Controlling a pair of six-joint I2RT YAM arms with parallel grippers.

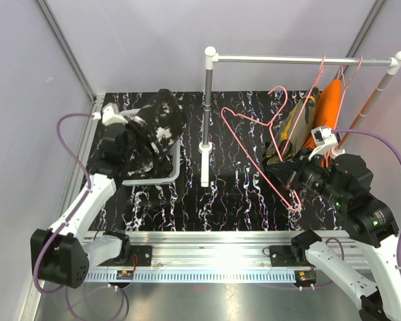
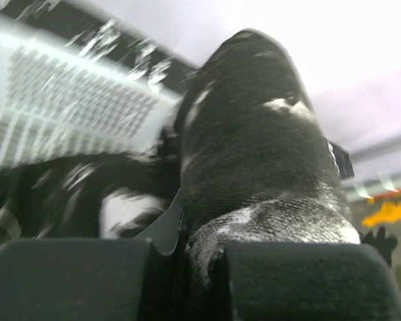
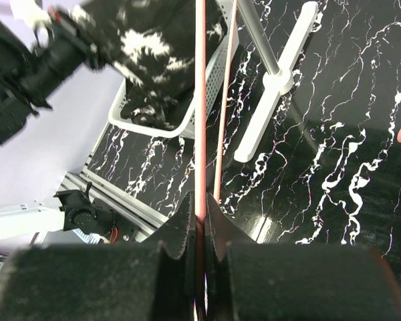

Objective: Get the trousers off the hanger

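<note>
– Three pairs of trousers, then. Where is each one?

– The black trousers (image 1: 157, 124) with white splotches are bunched up over the white basket (image 1: 176, 164) near the far left corner of the table (image 1: 240, 194). Their lower part hangs down into the basket. The camouflage trousers (image 1: 299, 124) and the orange trousers (image 1: 329, 107) hang side by side from the rail (image 1: 274, 59) over the far right corner, each on a pink hanger of its own.

– What holds the black pair up?

– The left gripper (image 2: 187, 257). Its wrist view shows the fingers pressed together on a fold of the cloth, and the rest of the fabric rises in a thick roll above them.

– And the other arm?

– The right gripper (image 3: 200, 221) is clamped on a thin wire of a bare pink hanger (image 3: 200, 134). The wire runs straight up out of the closed fingers. From above, that hanger lies tilted over the right half of the table, with its hook toward the far edge, just beside the camouflage pair.

– Anything between the two arms?

– The rail's white-footed post (image 1: 206, 134) stands upright near the middle of the table, just right of the basket.
</note>
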